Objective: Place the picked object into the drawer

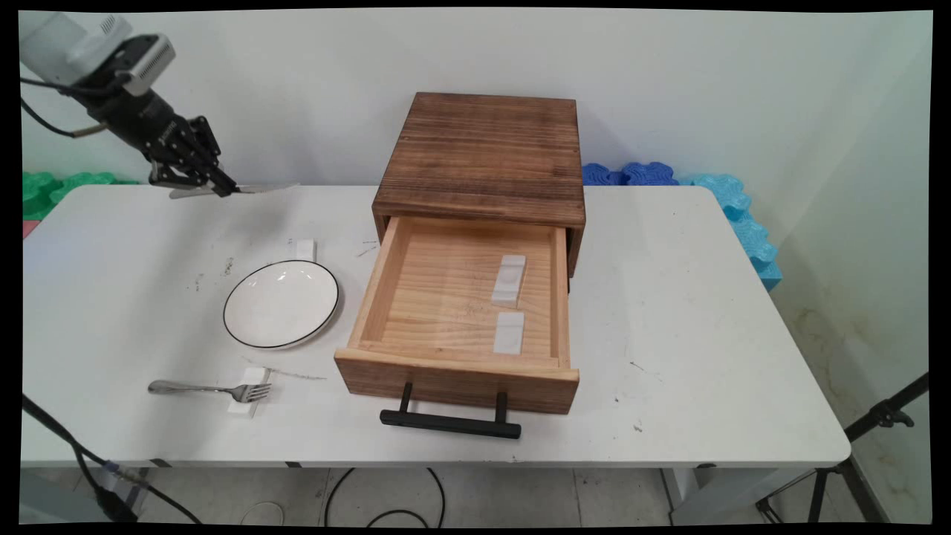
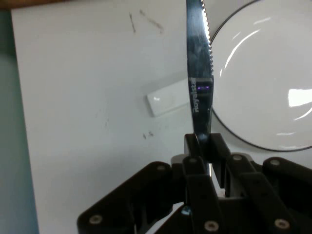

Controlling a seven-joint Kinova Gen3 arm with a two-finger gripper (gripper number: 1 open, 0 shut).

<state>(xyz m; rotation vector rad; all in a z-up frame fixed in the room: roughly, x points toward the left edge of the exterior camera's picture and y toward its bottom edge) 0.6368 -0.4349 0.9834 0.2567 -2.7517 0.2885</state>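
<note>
Main view: one tool [image 1: 212, 180] at upper left of frame, raised above the surface [image 1: 706, 334], clamped on one knife [image 1: 256, 189]; blade sticks out level toward the right, handle end pokes out the tool's left side. One white plate [image 1: 281, 303] with thin black rim, left of centre. One fork [image 1: 208, 388] at lower left, tines on a small white block [image 1: 249, 397]. Second white block [image 1: 304, 249] just beyond the plate's far edge. One wooden drawer box [image 1: 483, 152] at centre, drawer [image 1: 457, 375] pulled out toward the bottom of frame, black handle [image 1: 449, 422] in front. Two more white blocks [image 1: 509, 280] inside the drawer, right of its middle, one behind the other and apart. Block count: four. Green foam at left edge, blue foam [image 1: 735, 200] at upper right, behind the surface.

Hand view: tool [image 2: 202, 146] at bottom centre, fingers [image 2: 194, 151] closed on the knife [image 2: 199, 73]; blade runs straight up to the top edge, serrated edge on the right, lettering on the blade, unreadable. Plate [image 2: 263, 87] at right, partly cut off. One white block [image 2: 168, 97] at centre, left of the blade. Serrations and lettering only visible here. Drawer box's edge just shows at top left. Fork, other three blocks only in main view.
</note>
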